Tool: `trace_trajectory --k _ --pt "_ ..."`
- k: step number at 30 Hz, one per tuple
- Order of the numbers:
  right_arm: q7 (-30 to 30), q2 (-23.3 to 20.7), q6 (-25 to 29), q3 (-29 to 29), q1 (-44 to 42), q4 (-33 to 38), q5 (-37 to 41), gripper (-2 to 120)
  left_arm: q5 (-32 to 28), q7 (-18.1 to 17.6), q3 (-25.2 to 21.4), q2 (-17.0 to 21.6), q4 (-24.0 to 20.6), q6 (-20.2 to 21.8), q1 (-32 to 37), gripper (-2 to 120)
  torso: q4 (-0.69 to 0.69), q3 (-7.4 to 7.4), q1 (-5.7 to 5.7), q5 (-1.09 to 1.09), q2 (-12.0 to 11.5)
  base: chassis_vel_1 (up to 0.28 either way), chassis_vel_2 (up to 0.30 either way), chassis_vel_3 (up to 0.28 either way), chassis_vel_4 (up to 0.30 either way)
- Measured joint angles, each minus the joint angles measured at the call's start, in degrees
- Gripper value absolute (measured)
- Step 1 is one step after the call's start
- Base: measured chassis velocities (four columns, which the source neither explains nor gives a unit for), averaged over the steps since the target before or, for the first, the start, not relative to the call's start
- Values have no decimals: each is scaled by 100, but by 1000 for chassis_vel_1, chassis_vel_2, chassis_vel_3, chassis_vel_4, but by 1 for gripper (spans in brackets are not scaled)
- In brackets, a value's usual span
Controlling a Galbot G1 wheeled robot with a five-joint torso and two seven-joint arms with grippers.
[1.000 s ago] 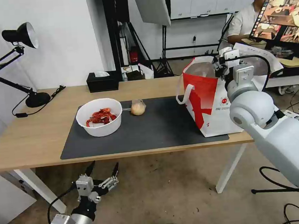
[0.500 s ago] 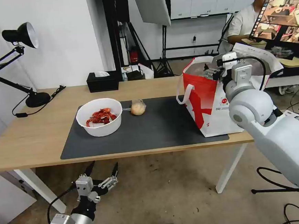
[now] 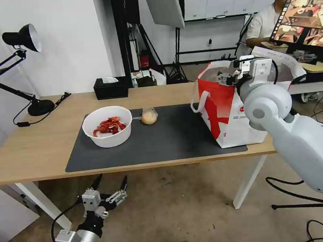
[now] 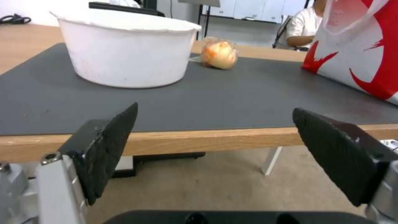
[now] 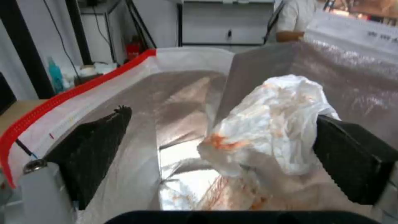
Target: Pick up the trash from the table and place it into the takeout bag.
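Both pincers [image 3: 110,184] [image 5: 224,146] spread wide

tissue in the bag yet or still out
In. The tissue sits against the bag's foil lining, between the open right pincer fingers, touching one of them.

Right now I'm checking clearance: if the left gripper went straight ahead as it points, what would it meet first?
Probably the white bowl, ahead of the open left gripper's fingers; depth is uncertain.
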Motion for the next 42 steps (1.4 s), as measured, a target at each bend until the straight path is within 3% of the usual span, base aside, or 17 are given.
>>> trace_trajectory --k 3,6,12,28,42 --pt "323 69 73 3 85 1 693 100 -3 -2 6 6 16 0 -9 100 0 0 0 0 0 0 0 0 0" --pt "828 223 519 33 250 -11 1631 100 -4 -2 25 2 36 0 -11 100 0 0 0 -1 0 0 0 0 0" --pt "1227 421 1206 89 418 -141 2347 100 -4 -2 32 3 43 0 -11 100 1 0 0 -1 0 0 0 0 0" --pt "1092 582 1747 172 479 -193 2363 100 5 -4 51 -26 96 -6 -11 100 0 0 0 0 0 0 0 0 0" --pt "1552 684 1817 221 774 -331 2899 100 16 -3 68 -37 133 -15 -16 100 0 0 0 0 0 0 0 0 0"
